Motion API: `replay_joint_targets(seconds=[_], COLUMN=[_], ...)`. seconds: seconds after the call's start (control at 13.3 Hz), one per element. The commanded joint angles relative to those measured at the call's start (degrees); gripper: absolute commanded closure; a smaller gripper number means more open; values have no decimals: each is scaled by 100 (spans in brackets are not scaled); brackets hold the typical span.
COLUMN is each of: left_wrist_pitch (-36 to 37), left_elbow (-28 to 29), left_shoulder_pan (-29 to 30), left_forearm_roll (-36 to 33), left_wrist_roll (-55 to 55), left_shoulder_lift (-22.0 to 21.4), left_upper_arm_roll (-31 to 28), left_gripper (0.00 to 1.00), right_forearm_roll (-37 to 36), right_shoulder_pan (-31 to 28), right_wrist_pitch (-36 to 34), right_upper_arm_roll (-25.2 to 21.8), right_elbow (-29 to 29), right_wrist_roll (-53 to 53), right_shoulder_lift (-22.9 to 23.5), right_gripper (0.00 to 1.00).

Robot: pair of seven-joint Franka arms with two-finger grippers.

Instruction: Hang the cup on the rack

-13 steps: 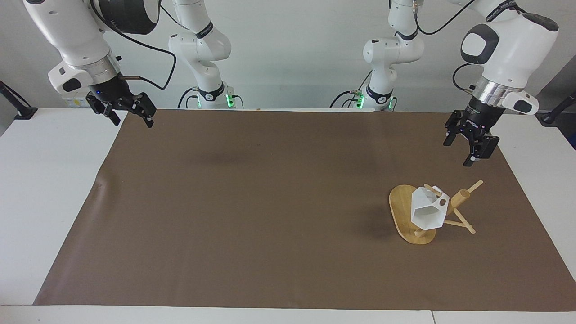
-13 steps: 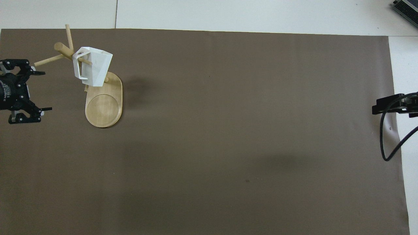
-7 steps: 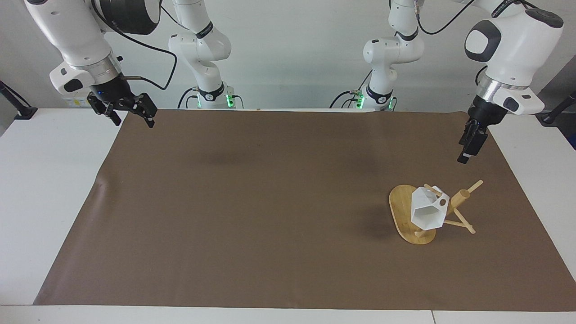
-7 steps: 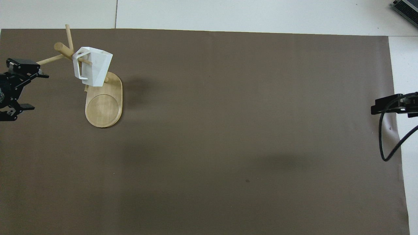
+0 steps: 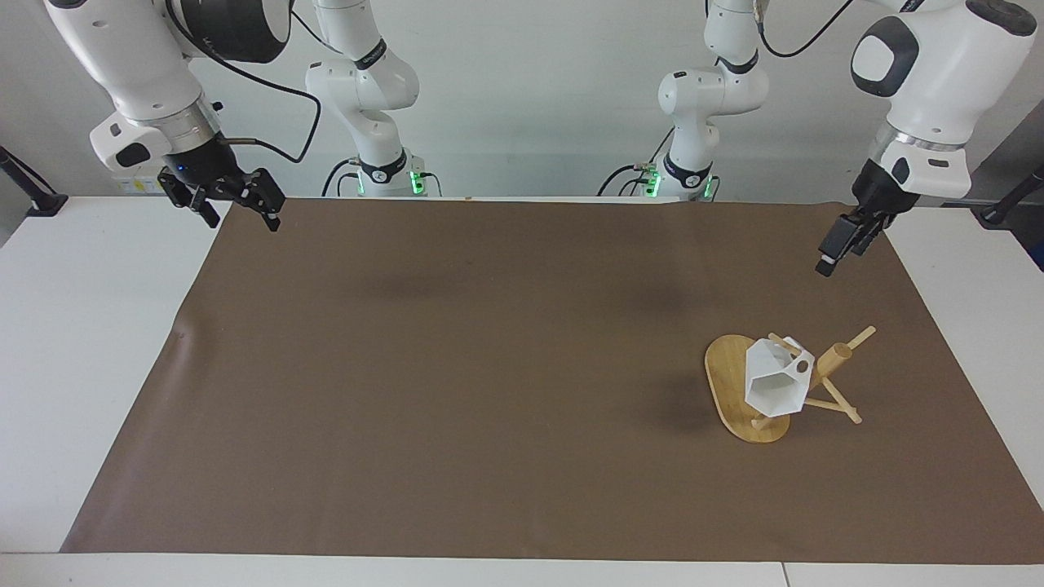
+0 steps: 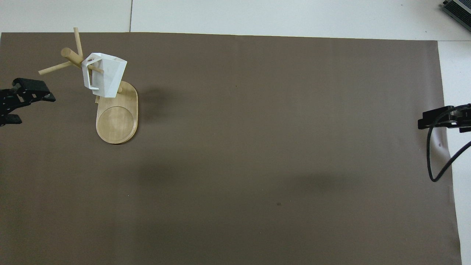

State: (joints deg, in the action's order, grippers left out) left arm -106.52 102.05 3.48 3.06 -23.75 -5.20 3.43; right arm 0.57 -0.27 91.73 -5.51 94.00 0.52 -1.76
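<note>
Because the cup hangs with a peg of the rack threaded through the opening of its handle, its mouth tips downward and outward and its body rests clear of the oval base, which is how the task wants it; I judge the hanging done. That rack stands on the brown mat toward the left arm's end of the worktop, its post leaning and its thin pegs crossing near the top, so the loaded peg slopes up and the cup should not slide off. Neither claw touches anything. At the left arm, the left claw is raised over the mat's edge, apart from the rack and holding nothing; it is seen edge-on from the facing camera, but the overhead view shows its two fingers spread apart, so I take it as open, though how wide is hard to say. Over the mat's corner at its own end, the right claw waits, fingers visibly parted and empty.
</note>
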Motion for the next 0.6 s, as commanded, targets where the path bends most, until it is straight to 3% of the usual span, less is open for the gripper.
replay_joint_targets(seconds=[0.0,0.52], left_wrist_pitch=[622,1649], left_elbow=[-439,-966], left_shoulder_pan=[-40,-452], left_forearm_roll=[-323,-385], left_wrist_roll=[791,1898], left_shoulder_lift=[98,71], left_upper_arm_roll=[26,-61], left_gripper=[0,0], right_forearm_roll=[66,66], right_shoulder_pan=[-26,-26], right_wrist_pitch=[-76,-85], right_upper_arm_roll=[24,15], right_elbow=[13,13], right_wrist_roll=[36,36], right_shoulder_lift=[-26,-26], right_gripper=[0,0])
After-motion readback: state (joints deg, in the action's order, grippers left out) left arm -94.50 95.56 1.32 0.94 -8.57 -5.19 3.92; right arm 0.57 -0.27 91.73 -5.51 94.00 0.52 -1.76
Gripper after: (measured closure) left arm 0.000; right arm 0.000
